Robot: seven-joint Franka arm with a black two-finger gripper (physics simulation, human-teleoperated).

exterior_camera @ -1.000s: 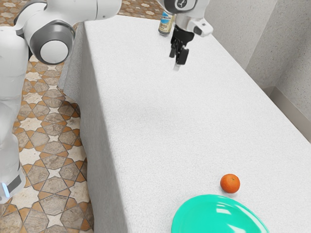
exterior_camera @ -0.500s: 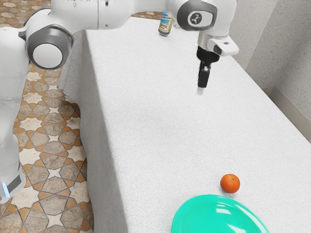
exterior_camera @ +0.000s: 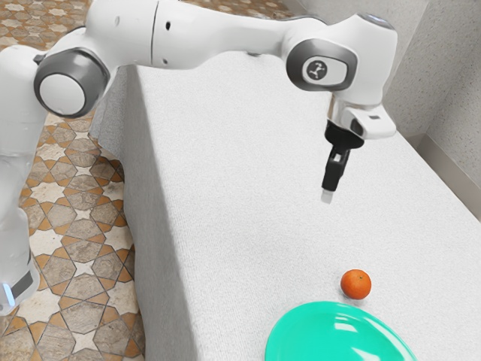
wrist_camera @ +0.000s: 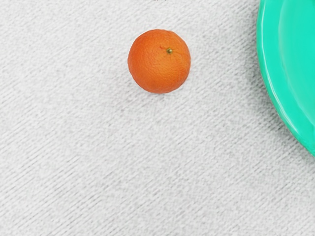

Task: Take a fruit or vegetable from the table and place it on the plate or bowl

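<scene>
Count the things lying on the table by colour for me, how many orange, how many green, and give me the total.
Orange: 1, the orange
Teal green: 1, the plate
Total: 2

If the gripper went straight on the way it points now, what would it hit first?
Probably the bare table: the gripper points down at cloth short of the orange, which sits beside the green plate. Depth is uncertain.

Orange [wrist_camera: 159, 61] near teal plate [wrist_camera: 290, 64] (not touching)
</scene>
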